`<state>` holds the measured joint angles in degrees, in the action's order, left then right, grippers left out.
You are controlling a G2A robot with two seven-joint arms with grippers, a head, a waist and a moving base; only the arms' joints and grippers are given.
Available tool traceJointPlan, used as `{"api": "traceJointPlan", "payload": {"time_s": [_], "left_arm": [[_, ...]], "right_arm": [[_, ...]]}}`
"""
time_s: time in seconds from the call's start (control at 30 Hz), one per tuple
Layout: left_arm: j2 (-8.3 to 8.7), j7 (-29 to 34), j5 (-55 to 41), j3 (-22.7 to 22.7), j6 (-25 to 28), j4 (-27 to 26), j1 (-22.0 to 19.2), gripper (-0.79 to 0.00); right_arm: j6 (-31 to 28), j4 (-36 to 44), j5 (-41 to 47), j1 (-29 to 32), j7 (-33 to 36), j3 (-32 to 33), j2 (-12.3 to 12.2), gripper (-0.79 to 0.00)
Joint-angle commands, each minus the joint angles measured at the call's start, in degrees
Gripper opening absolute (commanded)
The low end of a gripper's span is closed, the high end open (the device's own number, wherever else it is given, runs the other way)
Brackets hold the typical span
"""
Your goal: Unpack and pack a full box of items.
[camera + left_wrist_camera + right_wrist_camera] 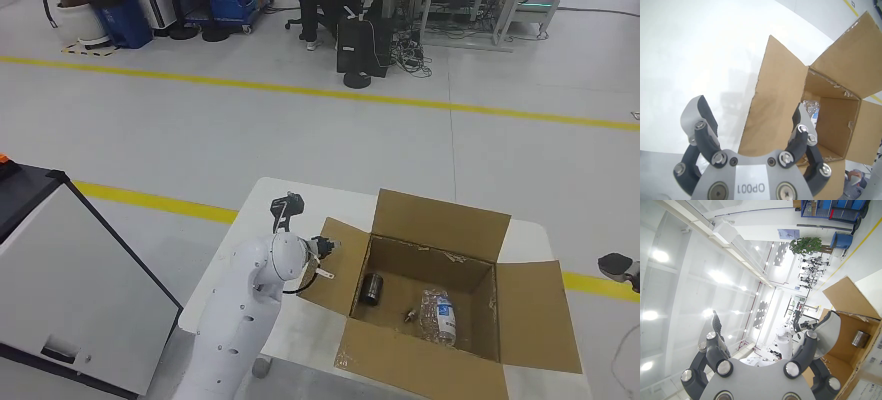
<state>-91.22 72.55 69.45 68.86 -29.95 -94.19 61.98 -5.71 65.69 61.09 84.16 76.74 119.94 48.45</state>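
An open cardboard box (440, 225) stands on the white table (285, 205) with all flaps folded out. Inside lie a dark metal can (371, 289), a small dark item (410, 316) and a clear plastic bottle (440, 315). My left gripper (322, 248) hovers over the box's left flap (776, 79), open and empty (751, 109); past one finger the bottle (811, 110) shows. My right gripper (618, 268) sits off the box's right side, open and empty (772, 317), facing across the box (848, 291) toward the can (861, 338).
A bare strip of table lies left of the box and behind it. A white cabinet with a dark top (60, 270) stands on the floor to the left of the table. The box's flaps spread beyond the table's front edge.
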Motion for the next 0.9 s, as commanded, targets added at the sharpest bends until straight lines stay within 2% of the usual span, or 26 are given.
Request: {"api": "traceJointPlan", "payload": {"time_s": [0.0, 0.17, 0.33, 0.67, 0.77, 0.87], "left_arm": [[-0.16, 0.36, -3.12, 0.02, 0.02, -0.89, 0.12, 0.0], [-0.63, 0.08, -17.75, 1.98, 1.29, -4.99, 1.4, 0.0], [-0.61, 0.36, -23.33, 1.14, 2.19, -7.59, 1.79, 0.0], [-0.97, -0.31, -29.05, -5.39, 1.67, -11.53, -0.76, 0.0], [-1.22, -0.59, -30.77, -8.11, 2.25, -10.77, -2.43, 0.0], [-1.45, -1.24, -31.18, -10.71, 2.46, -7.64, -4.32, 0.0]], "right_arm": [[0.0, 0.0, 0.0, 0.0, 0.0, 0.0, 0.0, 0.0], [0.0, 0.0, 0.0, 0.0, 0.0, 0.0, 0.0, 0.0], [0.0, 0.0, 0.0, 0.0, 0.0, 0.0, 0.0, 0.0], [0.0, 0.0, 0.0, 0.0, 0.0, 0.0, 0.0, 0.0], [0.0, 0.0, 0.0, 0.0, 0.0, 0.0, 0.0, 0.0], [0.0, 0.0, 0.0, 0.0, 0.0, 0.0, 0.0, 0.0]]}}
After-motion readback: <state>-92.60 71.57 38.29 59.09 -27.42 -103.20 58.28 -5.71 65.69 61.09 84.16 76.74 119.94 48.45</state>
